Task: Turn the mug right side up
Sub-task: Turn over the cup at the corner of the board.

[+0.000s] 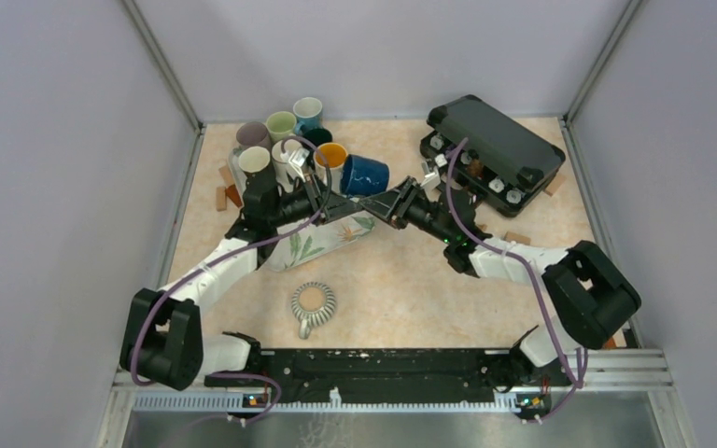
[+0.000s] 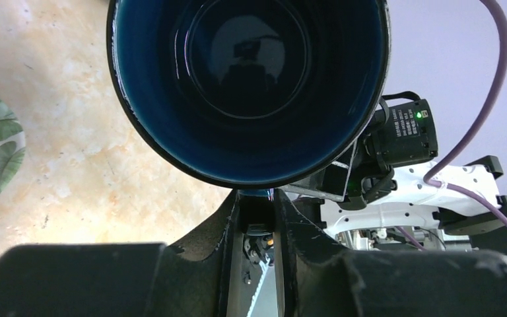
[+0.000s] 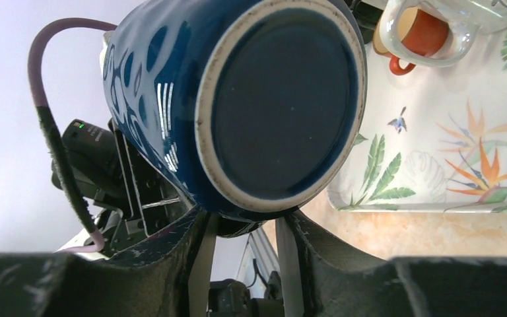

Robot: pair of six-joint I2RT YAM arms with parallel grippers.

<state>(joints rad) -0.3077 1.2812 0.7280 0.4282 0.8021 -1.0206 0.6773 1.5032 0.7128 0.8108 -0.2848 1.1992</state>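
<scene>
The mug (image 1: 364,175) hangs on its side above the worktop (image 1: 411,280), upper centre of the top view, between the two arms. The left pincer (image 2: 257,199) is closed on the handle, just below the mouth in its view. The right pincer (image 3: 244,226) straddles the handle with its fingers apart. Whether they press the glaze I cannot tell, as that view is too close.

This looks like a handover to the left arm. The handle grip is off-centre, so the mug may swing. The right should back straight off along the mug's axis without dragging it. The left can then roll its wrist slowly until the mouth faces up and set the base on bare worktop, clear of the tray (image 1: 313,245) and the other mugs (image 1: 280,126).
</scene>
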